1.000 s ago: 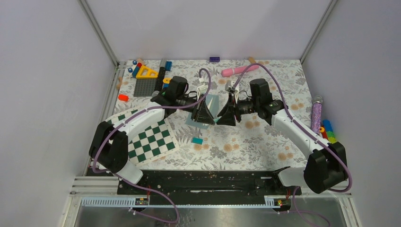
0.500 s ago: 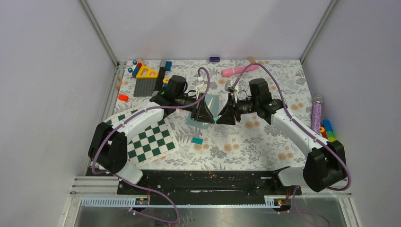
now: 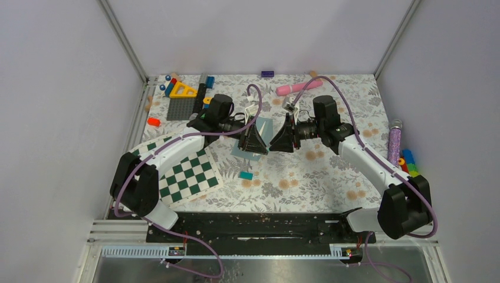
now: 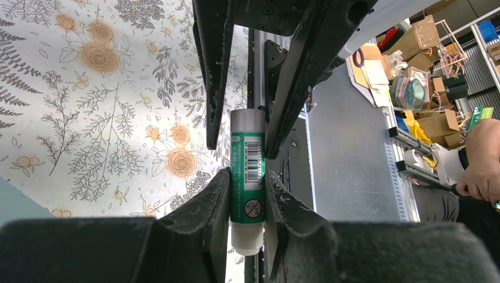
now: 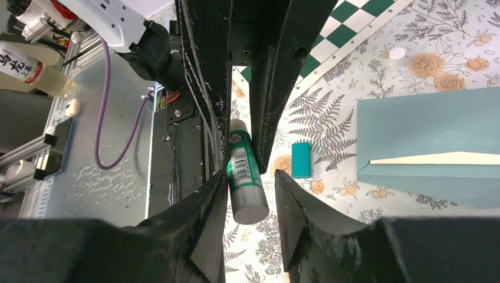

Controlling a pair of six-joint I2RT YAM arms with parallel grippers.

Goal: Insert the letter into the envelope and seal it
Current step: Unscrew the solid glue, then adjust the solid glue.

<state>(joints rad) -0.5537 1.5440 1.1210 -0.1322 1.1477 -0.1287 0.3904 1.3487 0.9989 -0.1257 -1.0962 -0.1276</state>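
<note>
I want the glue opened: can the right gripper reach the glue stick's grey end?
Probably yes: the glue stick's grey end juts from the left gripper, between the right gripper's open fingers.

envelope (image 5: 430, 127): matt paper | glue stick (image 4: 247, 168): glossy plastic | table (image 4: 88, 112): matt printed surface

Glue stick (image 4: 247, 171): barcode + red prohib. sign; no legible txt.

Green glue stick (image 4: 247, 177), checkerboard (image 3: 187, 177), teal block (image 3: 246, 175), pink tube (image 3: 293, 89)
</note>
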